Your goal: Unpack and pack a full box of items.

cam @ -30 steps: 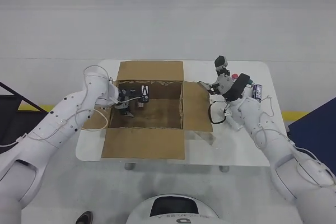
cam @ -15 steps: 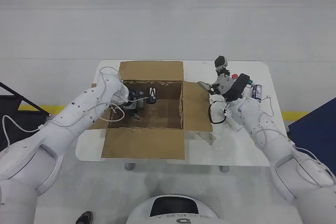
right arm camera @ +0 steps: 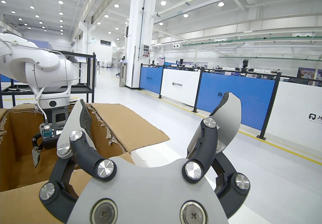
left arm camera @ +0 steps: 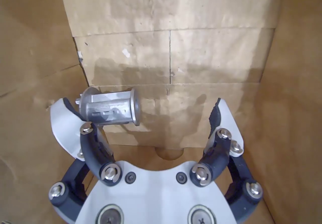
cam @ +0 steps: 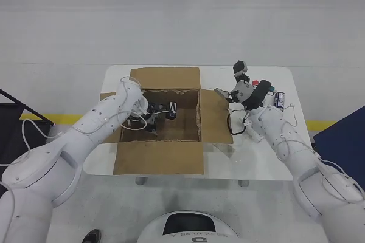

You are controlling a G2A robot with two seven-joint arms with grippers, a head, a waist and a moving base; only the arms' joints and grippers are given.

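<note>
White tabletop (cam: 261,159) bears an open cardboard box (cam: 164,78) toward its left edge; inside, a small metal cylinder (left arm camera: 110,109) lies beside the left jaws, wide open and empty like the right jaws, and looks rigid, dense, slick, best pinched across its barrel.

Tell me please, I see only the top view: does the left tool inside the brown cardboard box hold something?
Observer: No. In the left wrist view the left tool is open. A silver metal cylinder sits beside one finger, and the other finger is far from it.
Operator: And the right tool?
Observer: In the right wrist view the right tool is open with nothing between its fingers. It is outside the brown cardboard box, near a flap.
</note>
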